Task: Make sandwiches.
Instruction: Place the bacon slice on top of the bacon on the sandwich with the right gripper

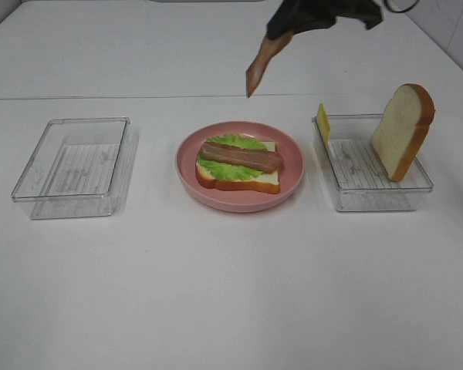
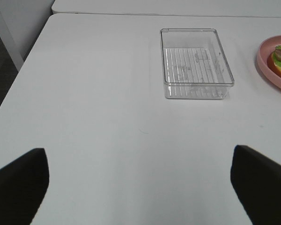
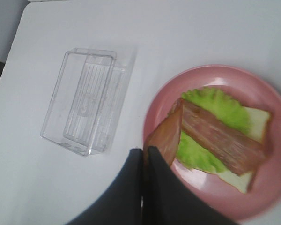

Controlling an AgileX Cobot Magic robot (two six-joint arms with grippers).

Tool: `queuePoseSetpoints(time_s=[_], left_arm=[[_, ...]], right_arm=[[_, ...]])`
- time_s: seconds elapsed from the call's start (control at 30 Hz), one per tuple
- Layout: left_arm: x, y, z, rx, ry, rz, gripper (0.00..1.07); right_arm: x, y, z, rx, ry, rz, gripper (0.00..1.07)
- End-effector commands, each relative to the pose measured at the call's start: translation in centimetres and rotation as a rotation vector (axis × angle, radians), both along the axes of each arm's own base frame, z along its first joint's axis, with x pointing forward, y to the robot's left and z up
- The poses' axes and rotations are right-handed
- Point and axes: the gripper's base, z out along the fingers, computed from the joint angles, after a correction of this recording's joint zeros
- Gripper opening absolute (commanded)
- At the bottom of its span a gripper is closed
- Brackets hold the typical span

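Note:
On the pink plate (image 1: 239, 196) lies a bread slice (image 1: 266, 182) topped with a green lettuce leaf (image 1: 231, 169) and one bacon strip (image 1: 243, 156). My right gripper (image 1: 284, 32) is high above the table behind the plate, shut on a second bacon strip (image 1: 258, 65) that hangs down from it. In the right wrist view the shut fingers (image 3: 144, 154) pinch this strip (image 3: 165, 138) above the plate's edge (image 3: 159, 101). Another bread slice (image 1: 403, 129) leans upright in the right tray (image 1: 378, 196), with a yellow cheese square (image 1: 322, 120) at its left wall. My left gripper (image 2: 140, 187) is open and empty over bare table.
An empty clear tray (image 1: 73, 166) stands left of the plate; it also shows in the left wrist view (image 2: 196, 70), with the plate's rim (image 2: 267, 65) at the picture's edge. The white table reaches to all sides.

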Motion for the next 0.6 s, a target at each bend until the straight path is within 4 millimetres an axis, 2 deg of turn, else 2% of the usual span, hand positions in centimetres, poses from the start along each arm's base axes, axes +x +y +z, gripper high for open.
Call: queuePoseSetpoints(time_s=[0.03, 0.1, 0.17, 0.2, 0.27, 0.37, 0.43, 0.6], left_arm=[[-0.2, -0.1, 0.1, -0.01, -0.033, 0.002, 1.0], [-0.2, -0.1, 0.1, -0.01, -0.033, 0.002, 1.0], [-0.2, -0.1, 0.1, -0.01, -0.033, 0.002, 1.0], [-0.2, -0.1, 0.1, -0.01, -0.033, 0.002, 1.0], [-0.2, -0.1, 0.1, -0.01, -0.033, 0.002, 1.0], [-0.2, -0.1, 0.1, -0.01, -0.033, 0.002, 1.0], [-0.2, -0.1, 0.1, -0.01, -0.033, 0.002, 1.0], [-0.2, -0.1, 0.1, -0.01, -0.033, 0.002, 1.0]], right_arm=[[1.2, 2.0, -1.3, 0.016, 0.01, 0.023, 0.0], [1.6, 2.7, -1.8, 0.019, 0.016, 0.033, 0.0], [3.1, 4.6, -4.1, 0.032, 0.051, 0.054, 0.0], [3.1, 4.6, -4.1, 0.032, 0.051, 0.054, 0.0], [3.7, 5.1, -5.8, 0.055, 0.099, 0.048, 0.0], [3.8, 5.1, -6.3, 0.054, 0.111, 0.047, 0.0], [4.0, 5.4, -8.4, 0.049, 0.18, 0.059, 0.0], [4.1, 5.6, -9.8, 0.052, 0.215, 0.076, 0.0]])
